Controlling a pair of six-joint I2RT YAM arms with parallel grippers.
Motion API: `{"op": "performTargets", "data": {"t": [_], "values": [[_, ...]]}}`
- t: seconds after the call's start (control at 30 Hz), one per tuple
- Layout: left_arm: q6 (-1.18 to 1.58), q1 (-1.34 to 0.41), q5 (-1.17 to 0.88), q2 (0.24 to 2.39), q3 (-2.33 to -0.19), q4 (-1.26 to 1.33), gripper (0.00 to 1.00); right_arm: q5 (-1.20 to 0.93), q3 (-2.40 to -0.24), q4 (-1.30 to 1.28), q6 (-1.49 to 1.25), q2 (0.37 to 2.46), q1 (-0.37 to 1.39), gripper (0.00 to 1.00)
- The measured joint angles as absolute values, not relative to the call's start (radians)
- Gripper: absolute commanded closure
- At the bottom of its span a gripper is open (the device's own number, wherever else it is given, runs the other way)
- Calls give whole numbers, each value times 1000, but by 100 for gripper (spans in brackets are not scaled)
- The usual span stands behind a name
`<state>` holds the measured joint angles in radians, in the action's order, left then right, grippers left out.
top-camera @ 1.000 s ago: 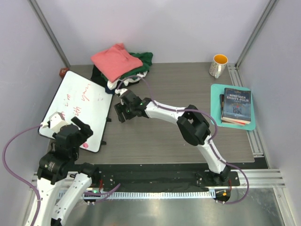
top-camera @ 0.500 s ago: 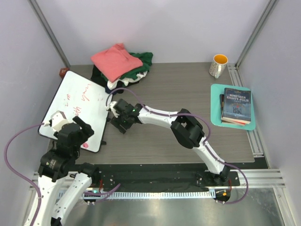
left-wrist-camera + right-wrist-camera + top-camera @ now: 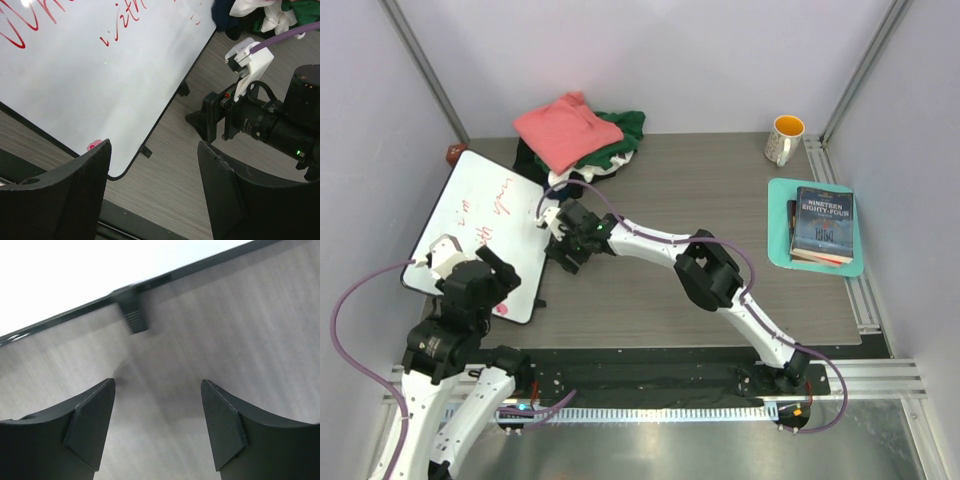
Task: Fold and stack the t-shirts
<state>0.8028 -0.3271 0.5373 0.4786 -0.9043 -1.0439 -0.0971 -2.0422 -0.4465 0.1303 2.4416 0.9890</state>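
Top: t-shirts (image 3: 578,140) heaped at the far-left of the counter (image 3: 700,190), salmon-pink one (image 3: 563,128) on top, dark green one (image 3: 626,124) sticking out to the right. The right fingers (image 3: 564,258) sit low at the white board (image 3: 480,225) right edge, near the heap but apart from it. The left fingers (image 3: 492,270) hang over the board's near corner.
Left wrist: fingers spread, nothing between; board corner below, heap edge top right.
Right wrist: fingers spread, empty; board rim and bare counter below.

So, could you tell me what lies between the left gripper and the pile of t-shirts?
The whiteboard with red writing fills the stretch between the left gripper and the t-shirts; the top view shows it best.
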Motion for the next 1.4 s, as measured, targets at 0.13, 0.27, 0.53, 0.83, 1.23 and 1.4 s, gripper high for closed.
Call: {"op": "performTargets", "data": {"t": [0.13,0.27,0.53,0.83,1.23,1.4], "values": [[803,-327,537,486,-904,-1044,29,-120,-2096,-434,138,2477,965,22],[803,-327,537,497,-904,-1044,29,-157,-2144,-427,127,2509,952,21],[803,-327,536,503,-904,-1044,30,-255,-2091,-351,82,2495,960,20],[803,-327,531,510,-902,-1044,30,-301,-2103,-315,54,2510,961,20],[803,-327,530,511,-902,-1044,30,-327,-2172,-276,58,2565,960,24],[802,-327,529,511,-902,-1044,30,-329,-2173,-254,59,2572,960,26]]}}
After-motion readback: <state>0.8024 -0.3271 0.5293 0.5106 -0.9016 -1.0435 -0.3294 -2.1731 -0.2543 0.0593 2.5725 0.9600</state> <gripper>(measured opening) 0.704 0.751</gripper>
